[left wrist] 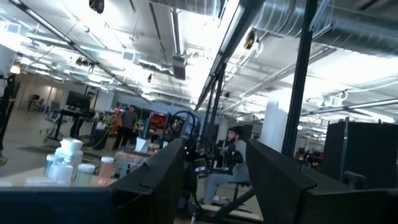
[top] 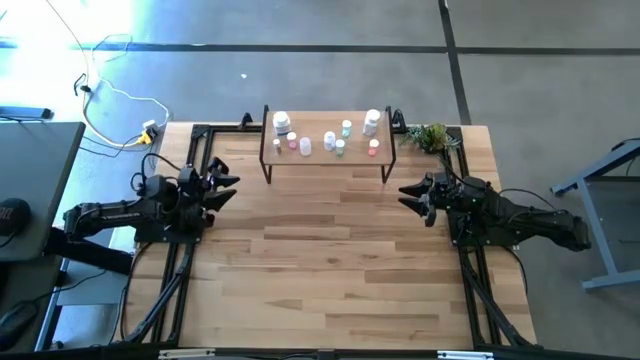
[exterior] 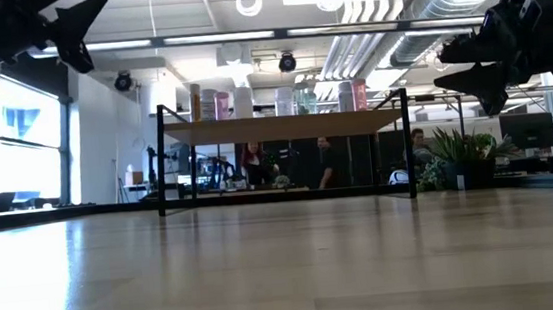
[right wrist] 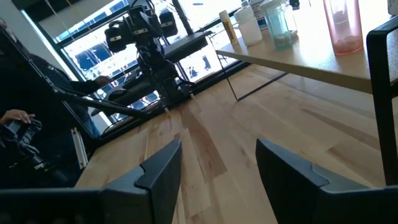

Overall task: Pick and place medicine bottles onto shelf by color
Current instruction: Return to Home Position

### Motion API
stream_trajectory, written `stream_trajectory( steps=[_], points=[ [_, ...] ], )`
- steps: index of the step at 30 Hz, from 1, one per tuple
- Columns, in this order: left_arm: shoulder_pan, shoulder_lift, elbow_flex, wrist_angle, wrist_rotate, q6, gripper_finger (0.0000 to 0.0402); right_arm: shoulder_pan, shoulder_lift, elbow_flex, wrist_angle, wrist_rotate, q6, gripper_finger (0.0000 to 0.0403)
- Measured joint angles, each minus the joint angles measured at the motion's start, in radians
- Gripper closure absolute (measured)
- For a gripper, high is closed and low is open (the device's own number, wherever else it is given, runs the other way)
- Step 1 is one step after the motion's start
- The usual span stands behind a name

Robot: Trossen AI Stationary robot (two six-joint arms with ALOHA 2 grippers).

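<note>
The shelf point(top: 315, 122) stands at the far edge of the counter point(top: 330, 260). All the medicine bottles point(top: 306, 147) in view are on its board. None lie on the counter in front of it.

A larger white bottle point(top: 281, 121) stands near the shelf's left end and another large white bottle point(top: 372, 120) near its right end. The smaller ones are spread between them. A pinkish bottle point(top: 374, 148) sits at the front of the right end, and a pale teal bottle point(top: 347, 127) is just inward of the right-hand large one. In the low view the bottles stand upright in a row along the board.

The left end effector point(top: 226, 182) hangs above the counter off the shelf's left front corner, well apart from it. Its fingers point(left wrist: 161, 171) are spread with nothing between them. The right end effector point(top: 408, 196) hangs off the shelf's right front corner, likewise apart from it. Its fingers point(right wrist: 163, 165) are also parted and empty.

A small green plant point(top: 430, 137) sits just beside the shelf's right end. In the low view, people point(exterior: 254, 165) show in the room behind the shelf, seen under its board.
</note>
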Motion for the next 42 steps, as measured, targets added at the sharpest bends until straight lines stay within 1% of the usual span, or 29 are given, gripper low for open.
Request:
stream_trajectory(
  steps=[6, 42],
  points=[
    [0.002, -0.015, 0.000, 0.000, 0.000, 0.000, 0.0238, 0.000, 0.000, 0.000, 0.000, 0.000, 0.000, 0.0206],
    [0.003, -0.014, 0.000, -0.003, -0.002, 0.000, 0.0238, 0.000, 0.000, 0.000, 0.000, 0.000, 0.000, 0.0206]
  ],
)
